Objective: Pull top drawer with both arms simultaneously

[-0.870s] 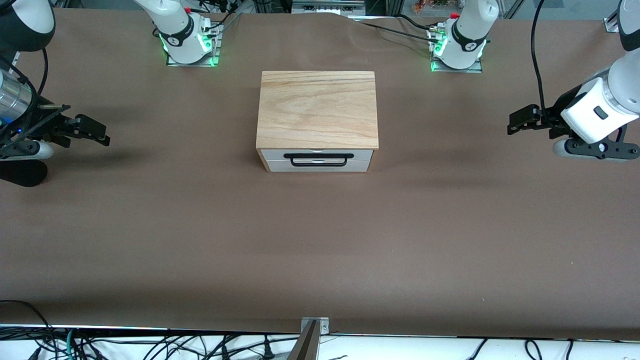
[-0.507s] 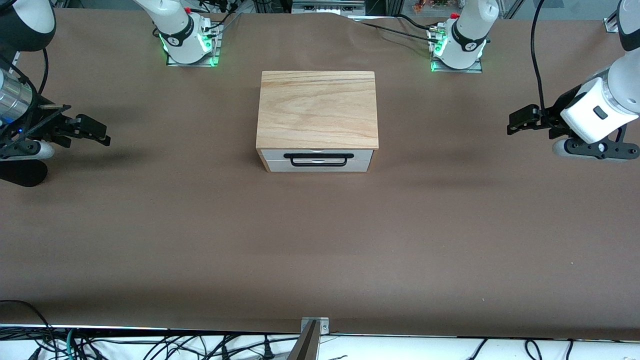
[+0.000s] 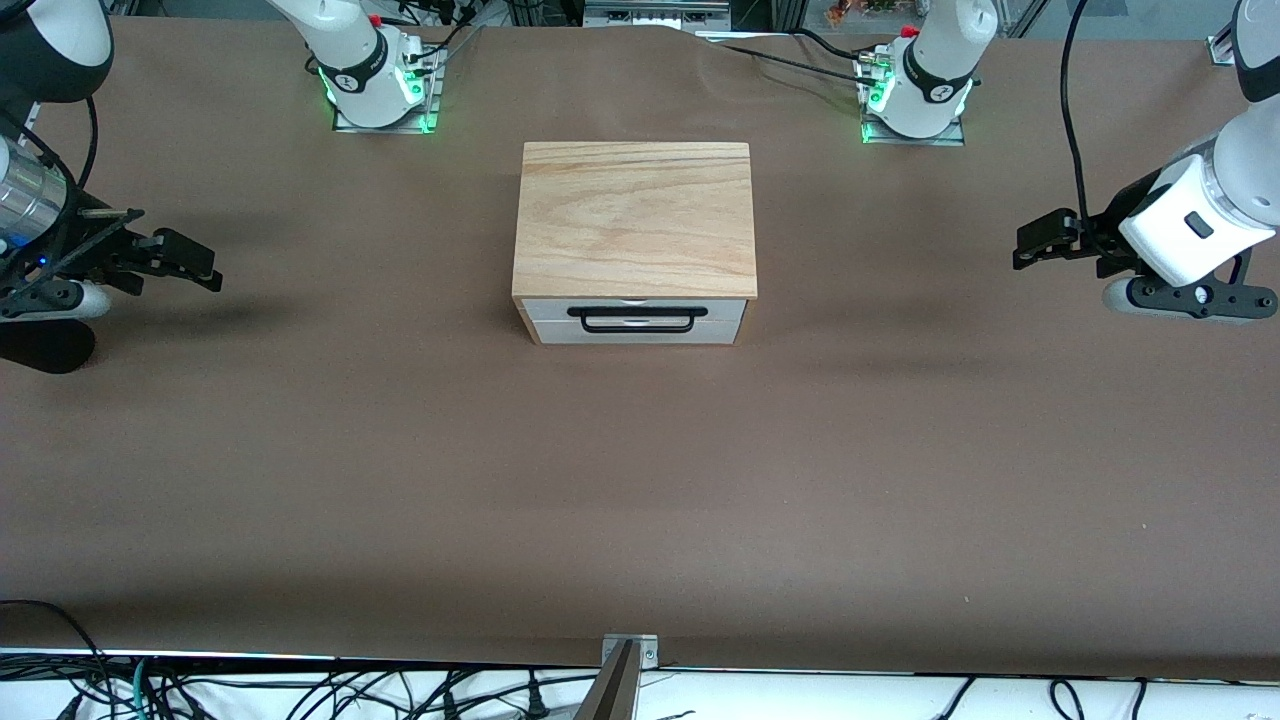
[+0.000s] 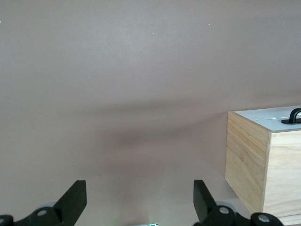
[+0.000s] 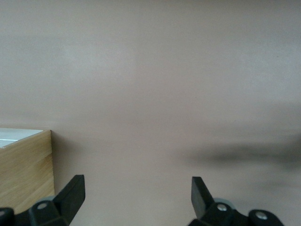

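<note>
Top drawer [image 3: 636, 309] shut, centre frame, under the box top. Left tool [image 3: 1040, 245] at right edge, right tool [image 3: 185, 262] at left edge, both spread wide over bare surface [image 3: 640, 480]. You want both on the handle [image 3: 637, 318], evenly spaced, pulling straight together.

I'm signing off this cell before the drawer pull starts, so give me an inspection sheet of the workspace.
Surface: brown table, bare around the box.
Job's things: wooden box mid-table; top drawer shut, its black handle facing the front camera and untouched.
Clutter: nothing seen.
Grippers: left gripper open, over the table at the left arm's end, apart from the box; right gripper open, over the right arm's end, apart too. Both hold nothing.
Cables: black cable hangs down to the left wrist; loose cables lie below the table's front edge.
Surroundings: two arm bases with green lights; a metal bracket at the front edge.
</note>
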